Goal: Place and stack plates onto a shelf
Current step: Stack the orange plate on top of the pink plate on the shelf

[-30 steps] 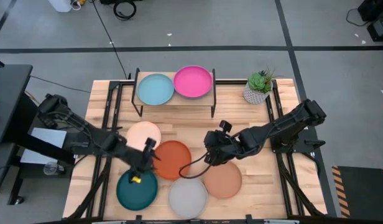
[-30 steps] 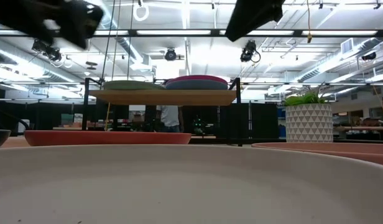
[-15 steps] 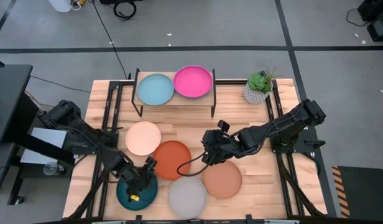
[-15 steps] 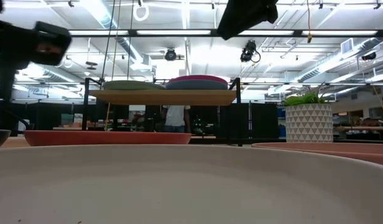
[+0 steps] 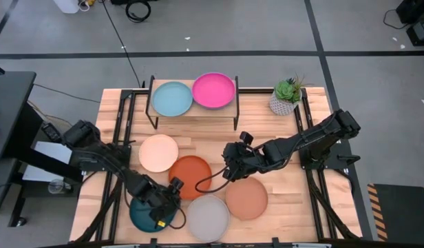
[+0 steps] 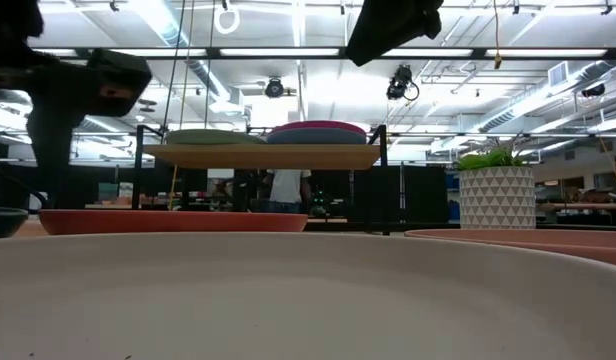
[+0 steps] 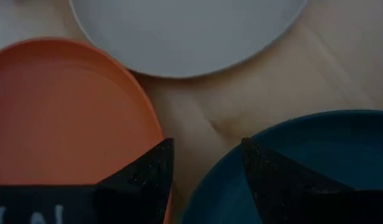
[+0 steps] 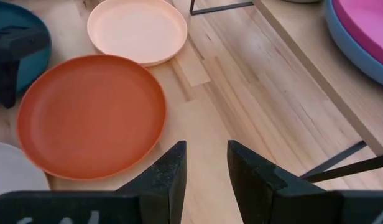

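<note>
hovering with jaws spread, the left gripper (image 7: 204,180) straddles the dark teal plate's (image 7: 309,162) rim, touching nothing.

Large open lab or workshop hall. Shown by grey concrete floor (image 5: 253,76) crossed with dark tape lines (image 5: 198,53), exposed ceiling with long strip lights (image 6: 288,52) and ducting, dark partition screens behind the slatted wooden table (image 5: 267,131), loose cables (image 5: 138,9), and a person (image 6: 285,190) standing far beyond the shelf (image 6: 263,155).
</note>
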Robot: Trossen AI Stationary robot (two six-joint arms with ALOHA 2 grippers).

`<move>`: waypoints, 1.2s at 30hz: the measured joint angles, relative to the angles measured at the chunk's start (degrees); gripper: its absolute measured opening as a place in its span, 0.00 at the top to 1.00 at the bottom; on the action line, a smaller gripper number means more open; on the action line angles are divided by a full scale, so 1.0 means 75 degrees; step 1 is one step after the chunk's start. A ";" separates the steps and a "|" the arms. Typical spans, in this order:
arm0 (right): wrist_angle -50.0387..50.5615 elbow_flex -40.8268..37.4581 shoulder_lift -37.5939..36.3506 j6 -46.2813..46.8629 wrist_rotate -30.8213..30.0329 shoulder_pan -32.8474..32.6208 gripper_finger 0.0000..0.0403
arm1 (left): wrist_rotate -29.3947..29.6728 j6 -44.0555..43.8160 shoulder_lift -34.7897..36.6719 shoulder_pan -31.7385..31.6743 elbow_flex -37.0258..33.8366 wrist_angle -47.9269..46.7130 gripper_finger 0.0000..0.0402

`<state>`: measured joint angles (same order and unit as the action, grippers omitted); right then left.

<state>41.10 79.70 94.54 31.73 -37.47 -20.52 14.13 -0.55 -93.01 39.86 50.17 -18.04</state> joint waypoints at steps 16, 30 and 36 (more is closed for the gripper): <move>-0.0094 0.0000 0.0003 -0.0026 0.0067 -0.0060 0.70 | -0.0523 -0.0496 0.0361 -0.0241 0.1029 -0.3366 0.52; -0.0201 0.0000 0.0003 -0.0057 0.0005 -0.0196 0.70 | -0.0844 -0.1744 0.1378 -0.0712 -0.0481 -0.4161 0.52; -0.0216 0.0000 0.0006 -0.0055 0.0003 -0.0195 0.70 | -0.1831 -0.1710 0.1655 -0.1091 -0.0549 -0.4049 0.52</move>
<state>39.48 79.70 94.59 31.31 -37.45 -21.98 0.41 -13.38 -80.59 31.68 46.06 -48.41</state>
